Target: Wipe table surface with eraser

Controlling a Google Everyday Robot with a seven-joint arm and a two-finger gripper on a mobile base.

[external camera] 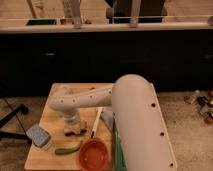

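Camera view, claw: left of centre, low, down at the table surface; open or closed, I cannot tell.
Eraser: lower left, on the table edge, apart from the claw.
Progress: it seems the eraser is not yet picked up; all wiping is left.

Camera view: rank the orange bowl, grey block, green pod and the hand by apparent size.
1. Orange bowl, nearest the camera.
2. Grey block and hand, which sits mid table surface: look alike, unranked.
3. Green pod, slimmest.
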